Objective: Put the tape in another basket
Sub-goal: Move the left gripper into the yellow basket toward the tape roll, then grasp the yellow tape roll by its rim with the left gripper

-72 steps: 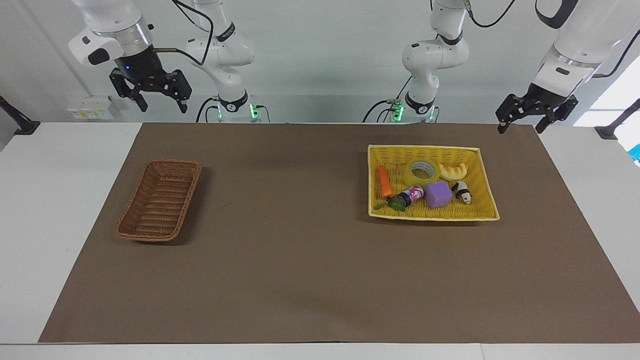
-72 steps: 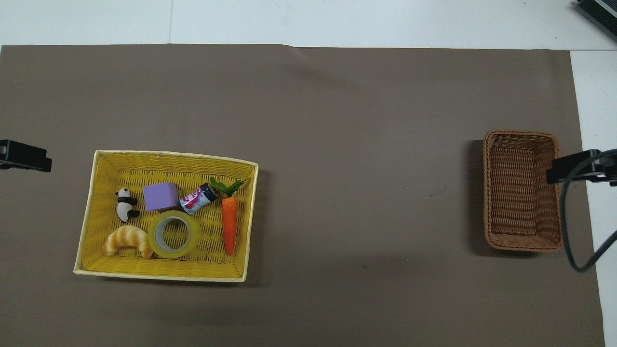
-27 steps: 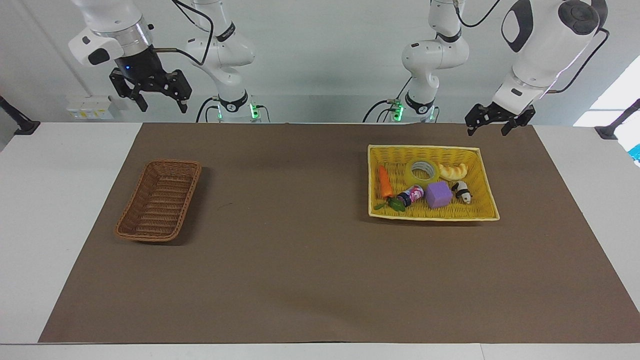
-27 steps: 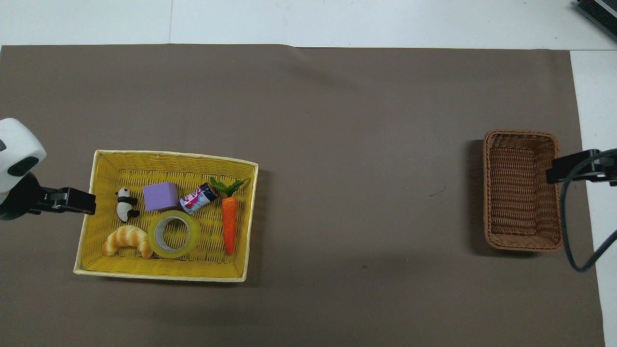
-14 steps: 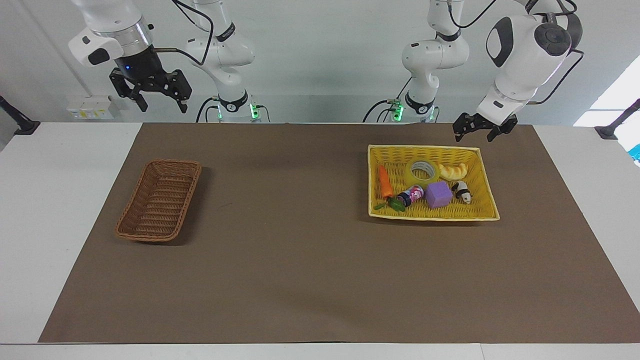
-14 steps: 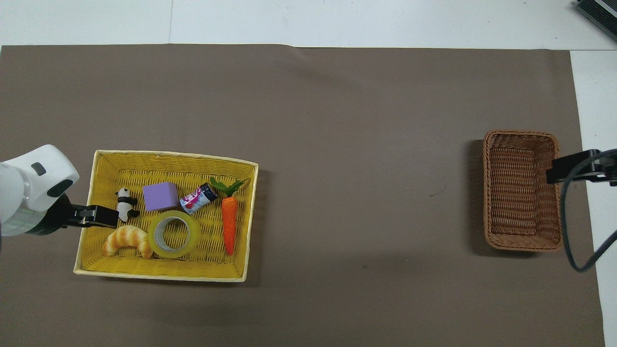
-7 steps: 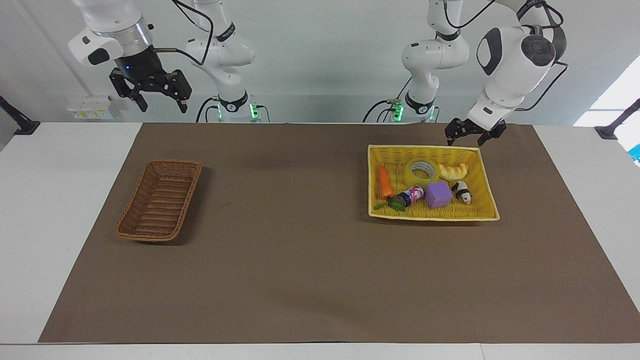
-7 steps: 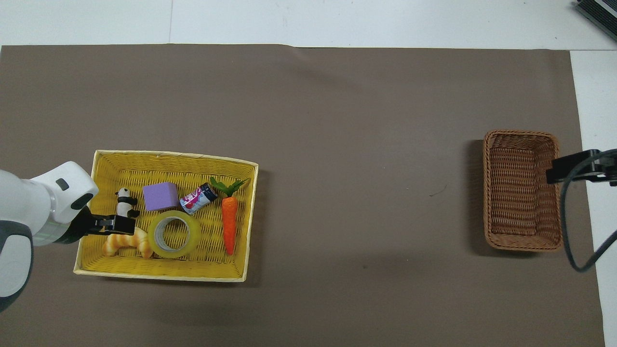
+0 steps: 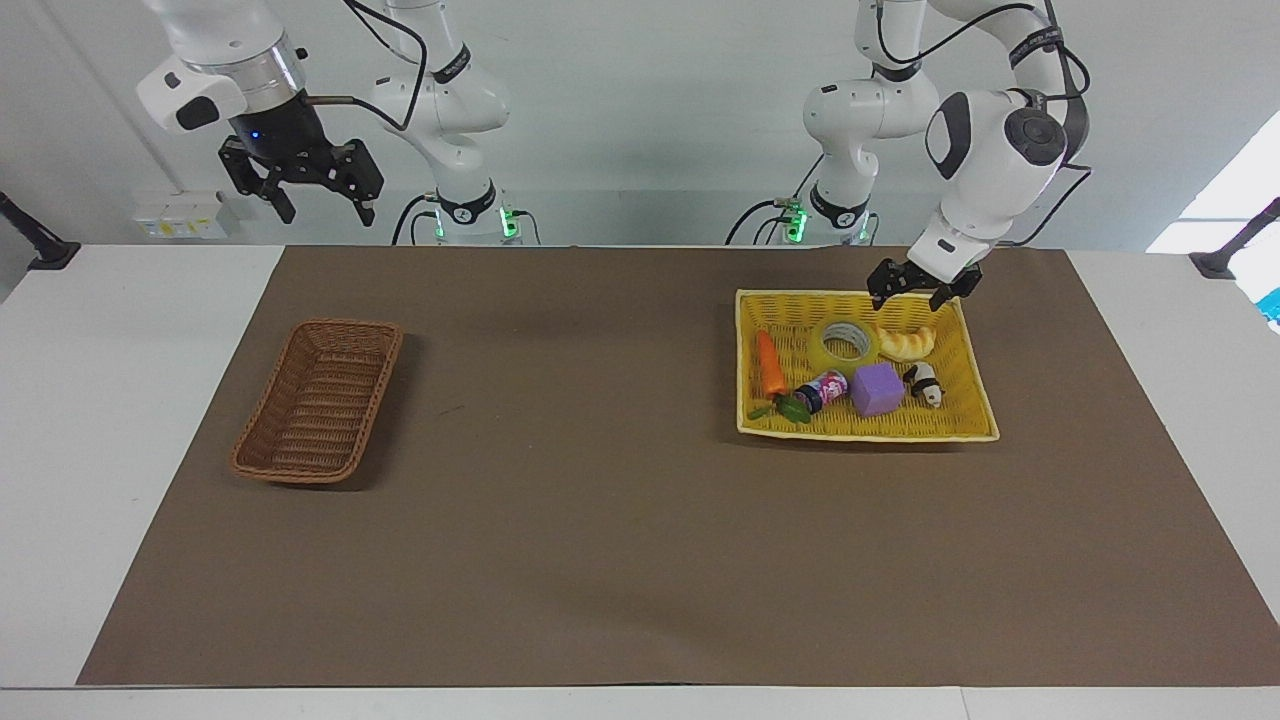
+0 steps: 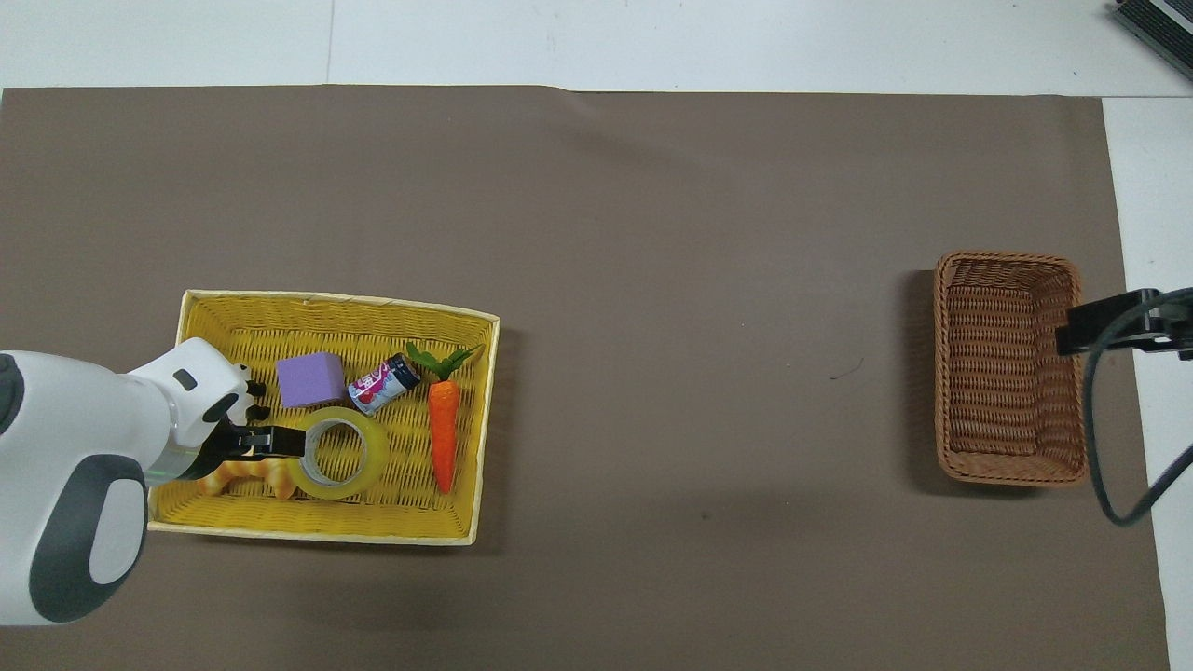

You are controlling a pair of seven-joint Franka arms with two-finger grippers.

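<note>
While approaching, left gripper [image 9: 910, 294] spread empty above yellow basket [image 9: 968, 352], near tape [image 9: 846, 341]; next, lowering over roll's rim. Right gripper [image 9: 318, 207] spread, waiting above worktop [image 9: 600, 500].

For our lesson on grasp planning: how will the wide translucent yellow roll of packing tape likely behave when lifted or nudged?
The translucent yellow tape roll lies flat on its side, so it probably won't roll. Its thick wound ring looks stiff. The croissant lies right beside it, so a nudge may shift that too.
</note>
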